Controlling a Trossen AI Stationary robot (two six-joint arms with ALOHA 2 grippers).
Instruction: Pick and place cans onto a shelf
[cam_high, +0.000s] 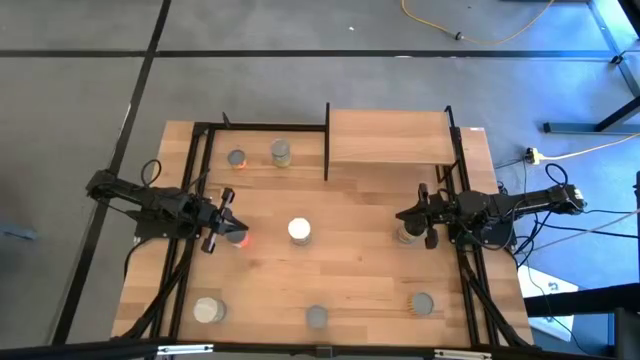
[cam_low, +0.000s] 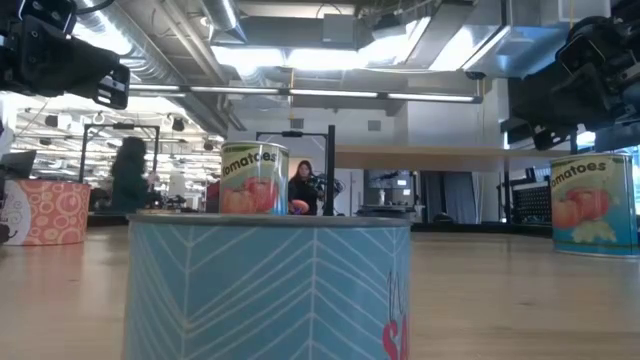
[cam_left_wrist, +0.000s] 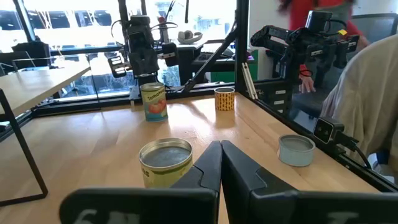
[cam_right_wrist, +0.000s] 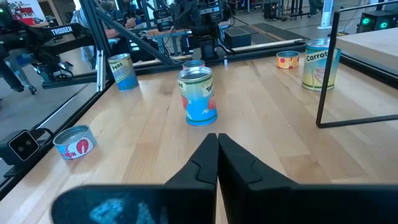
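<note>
Several cans stand upright on their bases on the wooden table (cam_high: 350, 270). One stands in the middle (cam_high: 300, 231), an orange-red one (cam_high: 238, 239) lies just below my left gripper (cam_high: 230, 220), and a tomato can (cam_high: 407, 235) just below my right gripper (cam_high: 404, 214). Two more cans (cam_high: 236, 157) (cam_high: 281, 152) stand at the far left. The shelf (cam_high: 390, 135) is at the far right, its board raised on thin black posts. Both grippers hang level above the table, shut, with nothing between the fingers (cam_left_wrist: 221, 152) (cam_right_wrist: 216, 143).
Three cans stand along the near edge: one at the left (cam_high: 208, 311), a flat tin (cam_high: 316, 317) and one at the right (cam_high: 422, 304). A black frame (cam_high: 190, 200) runs along the table's sides. People show in the room beyond the table (cam_low: 303, 188).
</note>
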